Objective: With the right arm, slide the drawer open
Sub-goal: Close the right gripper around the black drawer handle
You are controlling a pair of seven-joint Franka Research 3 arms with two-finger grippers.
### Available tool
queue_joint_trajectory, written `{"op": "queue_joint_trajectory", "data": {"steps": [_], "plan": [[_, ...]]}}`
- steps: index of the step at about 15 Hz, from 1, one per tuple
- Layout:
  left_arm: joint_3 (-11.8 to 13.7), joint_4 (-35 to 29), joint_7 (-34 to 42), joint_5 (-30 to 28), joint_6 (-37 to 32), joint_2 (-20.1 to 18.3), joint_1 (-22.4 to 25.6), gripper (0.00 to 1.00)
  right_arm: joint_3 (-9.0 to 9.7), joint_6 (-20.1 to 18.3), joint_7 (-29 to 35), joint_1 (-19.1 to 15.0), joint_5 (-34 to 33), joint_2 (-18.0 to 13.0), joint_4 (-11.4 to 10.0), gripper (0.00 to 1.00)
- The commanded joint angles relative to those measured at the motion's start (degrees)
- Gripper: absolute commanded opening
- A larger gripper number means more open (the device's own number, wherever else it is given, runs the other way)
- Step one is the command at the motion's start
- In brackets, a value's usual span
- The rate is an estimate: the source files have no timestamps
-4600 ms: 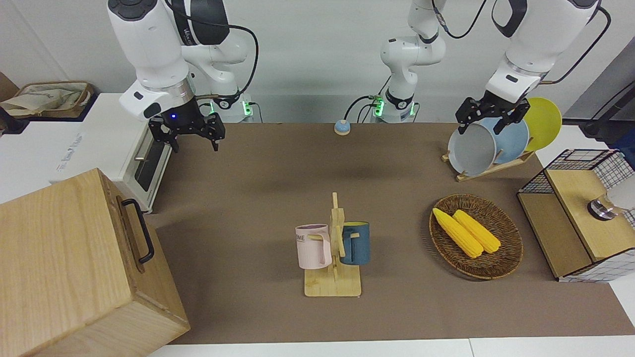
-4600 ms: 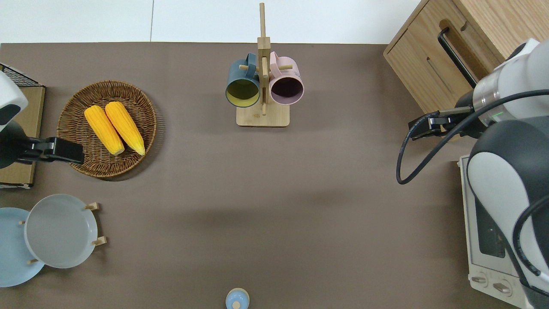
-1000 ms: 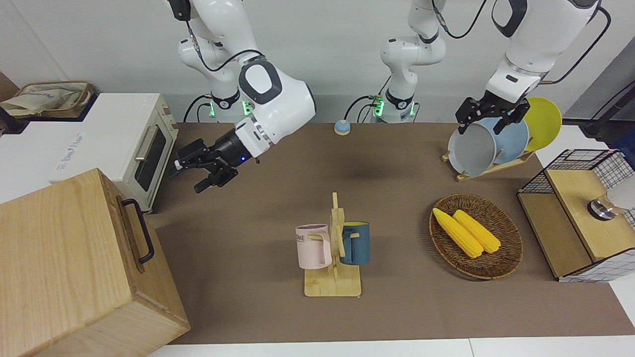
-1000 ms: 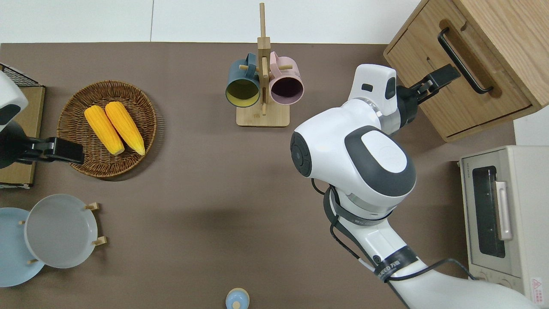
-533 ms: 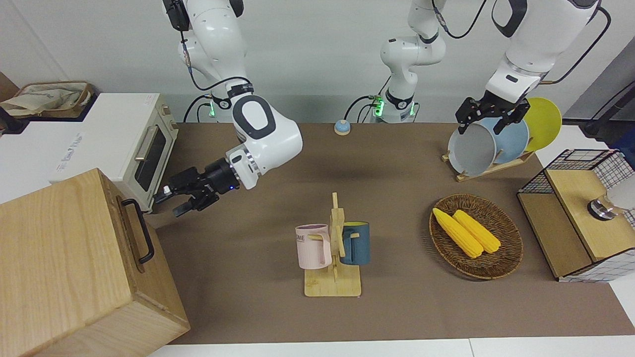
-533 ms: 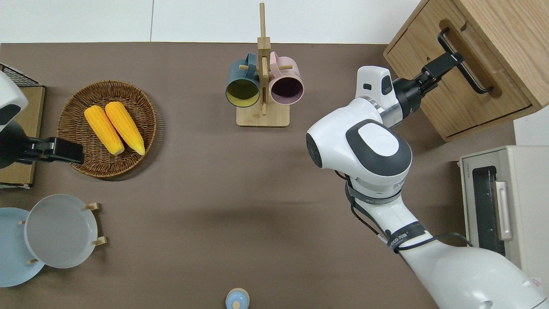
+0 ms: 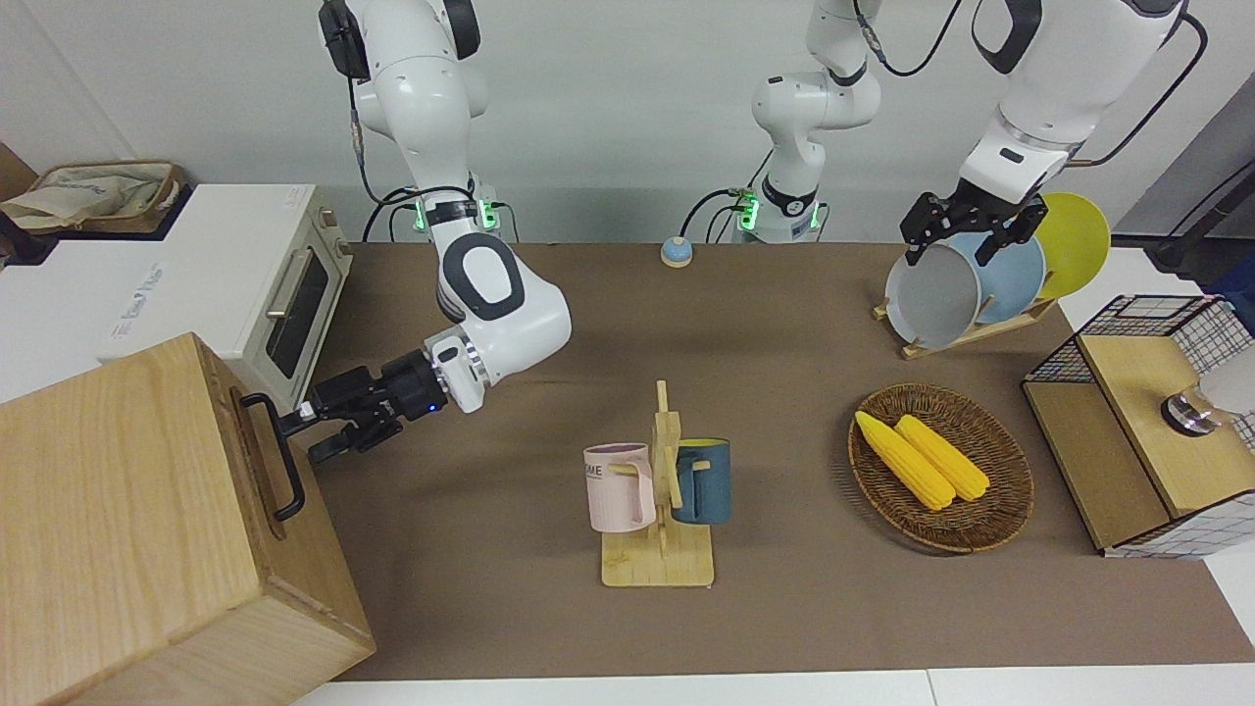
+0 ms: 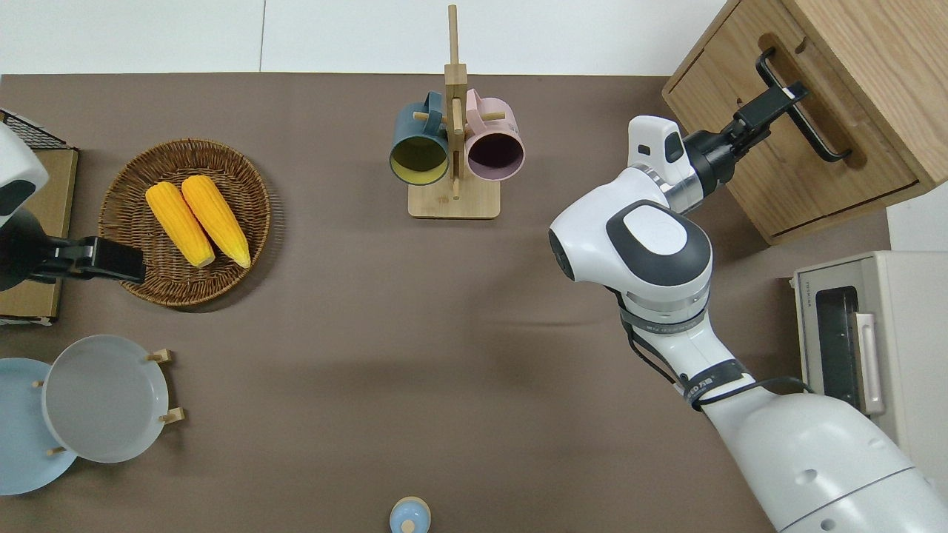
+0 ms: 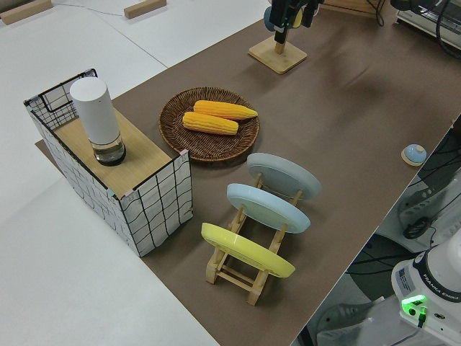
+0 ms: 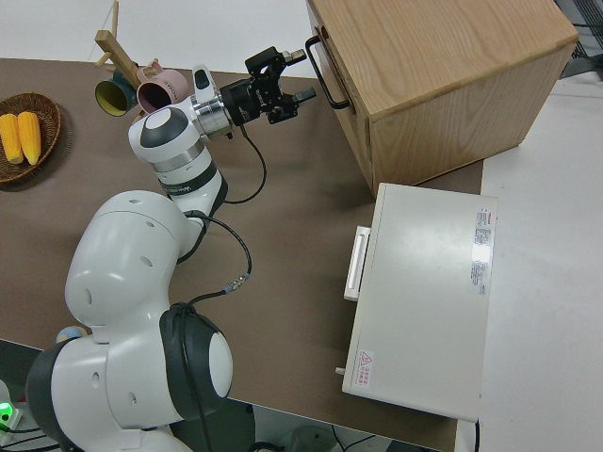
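The drawer [image 8: 770, 166] is the light-wood front of the big pale box [image 7: 118, 510] at the right arm's end of the table, and it sits flush and closed. Its black bar handle [image 7: 284, 471] also shows in the overhead view [image 8: 818, 133] and in the right side view [image 10: 332, 77]. My right gripper [image 7: 312, 434] is open and points at the drawer front. In the overhead view the right gripper [image 8: 786, 95] has its tip on the bar, near the bar's end farther from the robots. In the right side view the right gripper [image 10: 300, 75] has one finger above and one below, just short of the bar. My left arm is parked.
A white toaster oven [image 7: 265, 294] stands beside the box, nearer to the robots. A mug rack [image 7: 659, 490] with two mugs stands mid-table. A basket with corn [image 7: 990, 510], a plate rack [image 7: 966, 284] and a wire-mesh cabinet [image 7: 1147, 422] are at the left arm's end.
My right arm has swung from the toaster oven to the box. In the last second the open gripper moved lower and up to the drawer handle. The drawer has not moved.
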Motion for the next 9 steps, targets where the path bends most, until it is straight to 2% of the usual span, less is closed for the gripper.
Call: {"op": "queue_joint_trajectory", "data": {"steps": [1, 2, 4, 5, 8, 9], "plan": [[-0.4, 1.5, 0.6, 1.0, -1.1, 0.7, 0.2, 0.99, 0.09, 0.9, 3.1, -1.5, -3.3, 0.3, -0.1, 0.969], [-0.4, 1.5, 0.6, 1.0, -1.1, 0.7, 0.2, 0.99, 0.09, 1.0, 3.5, -1.7, -3.4, 0.3, -0.1, 0.948], [-0.4, 1.5, 0.6, 1.0, -1.1, 0.7, 0.2, 0.99, 0.09, 2.4, 3.7, -1.7, -3.2, 0.3, 0.0, 0.825], [-0.4, 1.5, 0.6, 1.0, -1.1, 0.7, 0.2, 0.99, -0.26, 3.1, 3.9, -1.8, -3.2, 0.3, 0.1, 0.710], [-0.4, 1.5, 0.6, 1.0, -1.1, 0.7, 0.2, 0.99, -0.53, 3.4, 4.3, -2.0, -3.1, 0.3, 0.1, 0.256], [-0.4, 1.4, 0.6, 1.0, -1.1, 0.7, 0.2, 0.99, -0.53, 3.5, 4.3, -2.0, -3.1, 0.3, 0.1, 0.164]]}}
